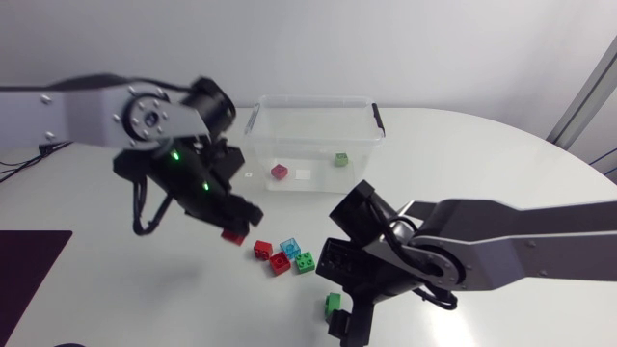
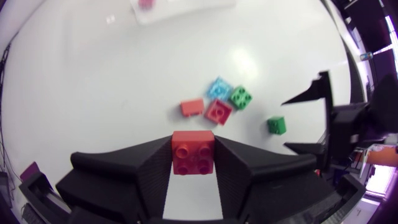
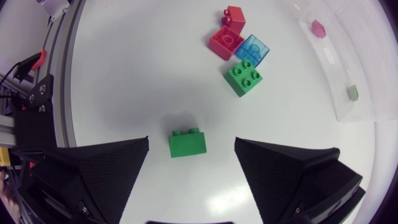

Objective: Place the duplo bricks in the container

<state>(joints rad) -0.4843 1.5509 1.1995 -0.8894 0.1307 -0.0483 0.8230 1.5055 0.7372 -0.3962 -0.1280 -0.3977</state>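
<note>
The clear plastic container point(image 1: 313, 99) holds two bricks point(image 1: 280, 173). Our left gripper point(image 2: 193, 149) clamps a red duplo brick point(image 2: 193, 155); our right gripper point(image 3: 191, 142) hangs, jaws apart, over a green duplo brick point(image 3: 187, 144) (five lie loose).

The red studded plastic brick point(image 2: 193, 152) and green rectangular plastic brick point(image 3: 188, 142) are solid-coloured. The smooth tabletop point(image 3: 124, 74) is white.

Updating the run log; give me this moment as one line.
left gripper: shut on red plastic duplo brick | right gripper: open, straddling green plastic duplo brick | clear plastic container: two bricks inside
</note>
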